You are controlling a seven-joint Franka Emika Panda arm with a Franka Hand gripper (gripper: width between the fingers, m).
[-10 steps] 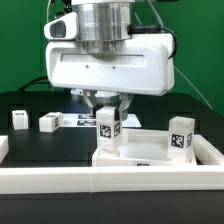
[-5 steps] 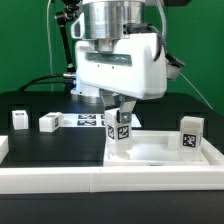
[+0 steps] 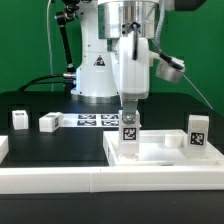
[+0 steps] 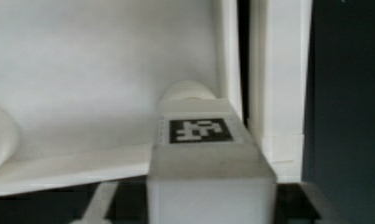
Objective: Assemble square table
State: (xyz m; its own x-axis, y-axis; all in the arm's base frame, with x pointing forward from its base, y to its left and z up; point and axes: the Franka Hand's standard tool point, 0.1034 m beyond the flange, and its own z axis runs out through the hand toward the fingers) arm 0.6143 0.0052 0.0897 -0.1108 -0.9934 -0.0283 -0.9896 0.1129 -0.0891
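The square table top (image 3: 168,152) is a white rimmed tray lying at the exterior view's right. My gripper (image 3: 128,112) points straight down and is shut on a white tagged leg post (image 3: 129,131), which stands upright in the top's near left corner. In the wrist view this leg post (image 4: 209,150) fills the middle with its tag facing the camera, and the table top's wall (image 4: 95,90) lies behind it. A second leg post (image 3: 197,131) stands upright at the top's right corner. Two loose leg posts (image 3: 20,119) (image 3: 48,122) lie on the black table at the left.
The marker board (image 3: 92,121) lies flat behind the table top, in front of the robot base (image 3: 95,70). A long white border rail (image 3: 60,181) runs along the front edge, close against the table top's near rim.
My hand has turned about its vertical axis, from broadside to edge-on, with the leg post in it. The leg, the table top and the right post have shifted to the exterior view's right.
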